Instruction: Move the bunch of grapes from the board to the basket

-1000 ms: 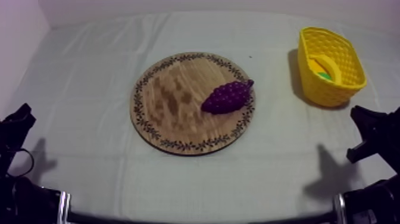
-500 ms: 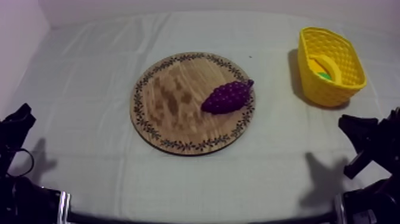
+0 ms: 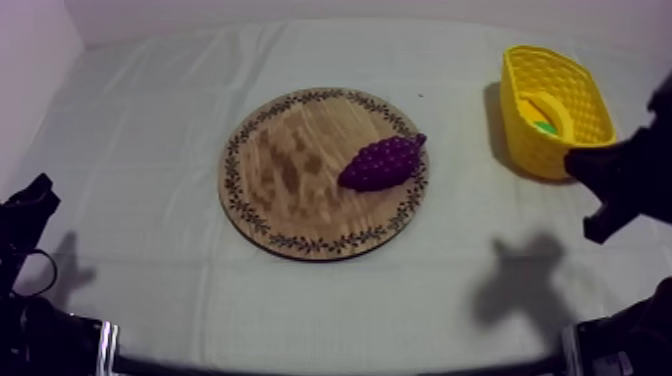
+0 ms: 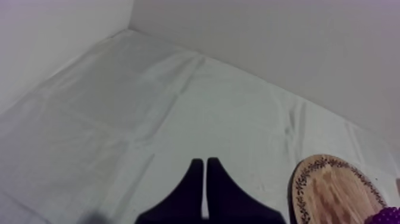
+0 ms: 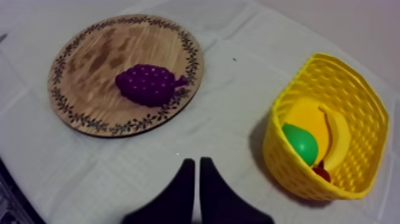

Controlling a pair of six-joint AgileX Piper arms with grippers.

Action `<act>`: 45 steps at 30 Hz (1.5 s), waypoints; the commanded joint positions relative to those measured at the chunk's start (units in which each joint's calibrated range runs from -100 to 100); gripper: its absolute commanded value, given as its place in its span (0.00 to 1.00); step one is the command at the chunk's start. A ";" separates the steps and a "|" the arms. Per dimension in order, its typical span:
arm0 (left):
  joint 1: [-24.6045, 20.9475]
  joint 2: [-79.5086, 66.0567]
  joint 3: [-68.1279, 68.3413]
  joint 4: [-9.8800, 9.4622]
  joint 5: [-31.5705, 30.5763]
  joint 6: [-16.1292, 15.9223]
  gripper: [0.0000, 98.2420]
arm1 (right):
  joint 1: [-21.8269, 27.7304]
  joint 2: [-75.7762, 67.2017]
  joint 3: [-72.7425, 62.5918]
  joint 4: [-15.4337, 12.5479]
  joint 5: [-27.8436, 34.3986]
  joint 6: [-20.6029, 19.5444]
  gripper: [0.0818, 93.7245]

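Lifted since before, my right gripper [image 5: 196, 162] beside the yellow basket [image 3: 555, 160], clenched empty, left gripper [image 4: 205, 161] likewise, bunch of grapes [image 3: 380, 163] on wooden board [image 3: 280, 170].

A desk [image 3: 140, 300] under a grey-white cloth [image 3: 150, 110] spreads across the room's near part. The cloth is creased, with shallow folds running over it and along its far edge. Behind the desk stands a plain pale back wall [image 3: 300, 8], which meets the cloth in a straight line. A side wall [image 3: 30, 40] of the same tone rises at the left, and the two join in a corner [image 4: 130, 15]. The light is soft and even, faintly violet on the walls. Blurred shadows [image 3: 520, 285] lie on the cloth near the front.
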State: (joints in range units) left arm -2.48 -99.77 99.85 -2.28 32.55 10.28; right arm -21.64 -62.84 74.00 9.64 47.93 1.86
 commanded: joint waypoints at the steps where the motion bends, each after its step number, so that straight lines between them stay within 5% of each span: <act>1: -0.01 0.03 0.04 0.01 0.03 0.00 0.00 | -0.21 13.98 -12.19 -1.08 5.97 0.78 0.00; 20: -0.01 0.03 0.04 0.01 0.03 0.00 0.00 | 1.53 61.45 -65.68 -8.95 30.98 6.25 0.00; 29: -0.01 0.03 0.04 0.01 0.03 0.00 0.00 | 0.62 66.26 -71.43 -10.90 33.35 21.29 0.00; 38: -0.01 0.03 0.04 0.01 0.03 0.00 0.00 | 0.43 65.21 -67.36 -12.40 35.58 41.87 0.00; 45: -0.01 0.03 0.04 0.01 0.03 0.00 0.00 | -0.76 64.91 -66.73 -9.76 36.58 45.95 0.00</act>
State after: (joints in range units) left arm -2.48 -99.77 99.85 -2.28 32.55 10.28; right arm -22.27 2.10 7.25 -0.56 84.06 44.04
